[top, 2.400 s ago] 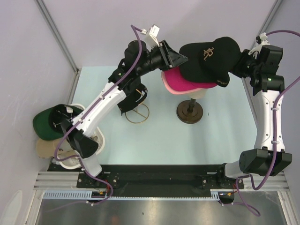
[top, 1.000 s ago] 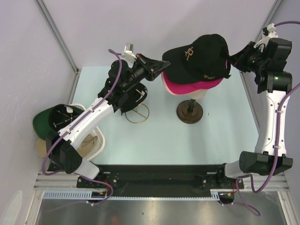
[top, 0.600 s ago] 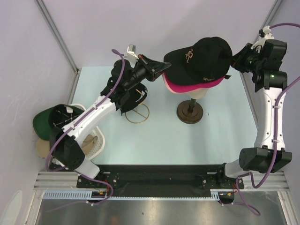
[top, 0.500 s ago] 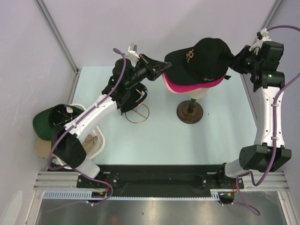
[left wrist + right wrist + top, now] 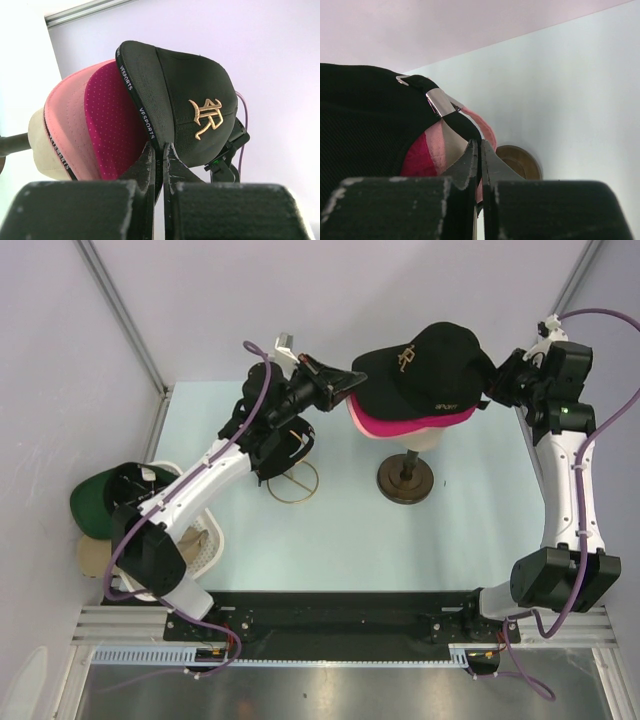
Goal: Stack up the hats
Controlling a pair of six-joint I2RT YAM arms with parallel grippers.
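Observation:
A black hat with a gold logo (image 5: pixel 425 365) sits over the magenta hat (image 5: pixel 400 426) and the light pink hat (image 5: pixel 357 420) on the beige mannequin head (image 5: pixel 420 440). My left gripper (image 5: pixel 352 382) is shut on the black hat's brim (image 5: pixel 142 102). My right gripper (image 5: pixel 492 383) is shut on the black hat's back strap (image 5: pixel 447 112). The magenta hat (image 5: pixel 112 125) and pink hat (image 5: pixel 62 120) show under it in the left wrist view. A dark green hat (image 5: pixel 100 502) and a tan hat (image 5: pixel 100 558) lie at the far left.
The mannequin's round brown base (image 5: pixel 404 480) stands mid-table. A wire hat stand (image 5: pixel 292 478) with a ring foot stands left of it. A white mesh basket (image 5: pixel 200 540) sits at the left near the green and tan hats. Walls close in on both sides.
The left gripper has closed on the black hat, which already sat on the magenta and pink hats. In the last half second the right arm has shifted slightly; the hat has barely moved.

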